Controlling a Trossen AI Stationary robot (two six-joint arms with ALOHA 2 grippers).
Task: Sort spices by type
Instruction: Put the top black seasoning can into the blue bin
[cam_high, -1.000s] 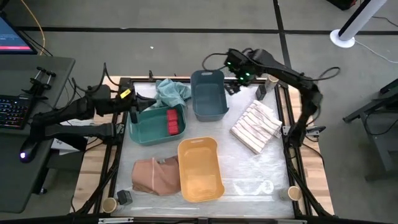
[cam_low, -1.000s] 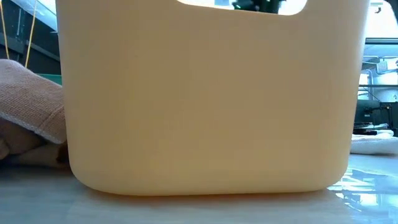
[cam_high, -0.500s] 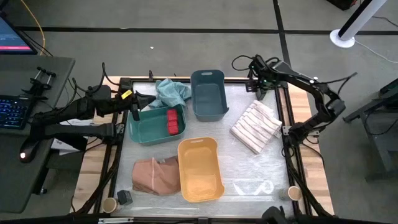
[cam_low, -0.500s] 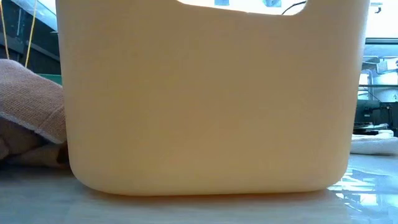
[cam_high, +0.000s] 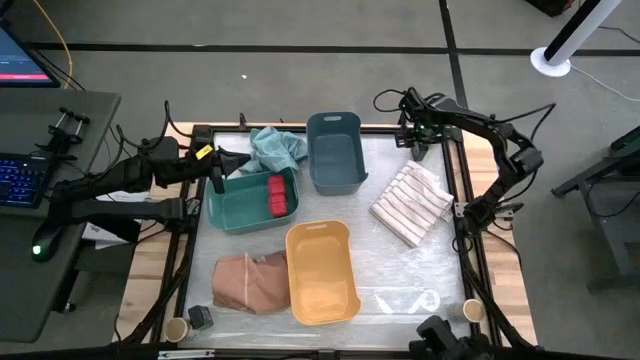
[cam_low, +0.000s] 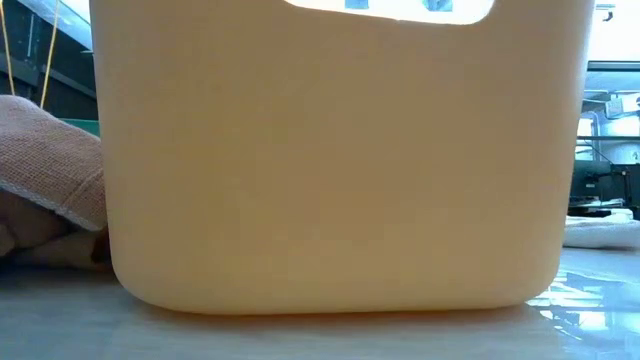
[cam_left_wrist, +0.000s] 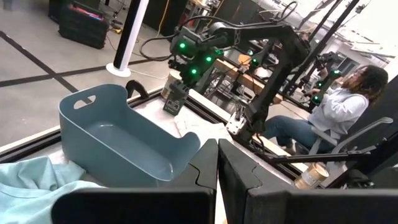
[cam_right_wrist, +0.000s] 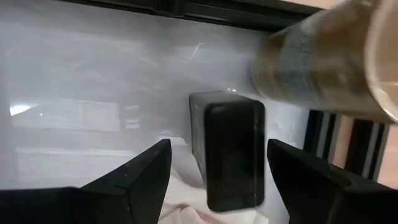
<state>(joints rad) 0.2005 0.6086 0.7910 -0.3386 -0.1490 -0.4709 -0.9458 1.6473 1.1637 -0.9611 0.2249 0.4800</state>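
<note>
My right gripper (cam_high: 418, 140) is open at the table's far right corner. In the right wrist view (cam_right_wrist: 219, 148) its fingers stand on either side of an upright dark grey box (cam_right_wrist: 230, 149) without touching it. A tan jar (cam_right_wrist: 317, 71) stands just beyond the box. Red boxes (cam_high: 278, 193) lie in the green bin (cam_high: 232, 210). Another dark grey box (cam_high: 200, 317) and a tan jar (cam_high: 177, 329) sit at the near left corner. One more jar (cam_high: 472, 311) stands near right. My left gripper (cam_high: 217, 166) is shut, hovering at the green bin's far left rim.
A blue-grey bin (cam_high: 335, 150) stands far centre and a yellow bin (cam_high: 322, 272) near centre. A striped cloth (cam_high: 412, 203) lies close to the right gripper, a teal cloth (cam_high: 277, 148) by the green bin, a tan cloth (cam_high: 250, 282) near left. A seated person (cam_left_wrist: 336, 106) is beyond the table.
My right gripper has swung from beside the blue-grey bin's far right corner toward the table's right edge, and now stands over the dark grey box in the far right corner. The right arm's elbow has shifted with it.
</note>
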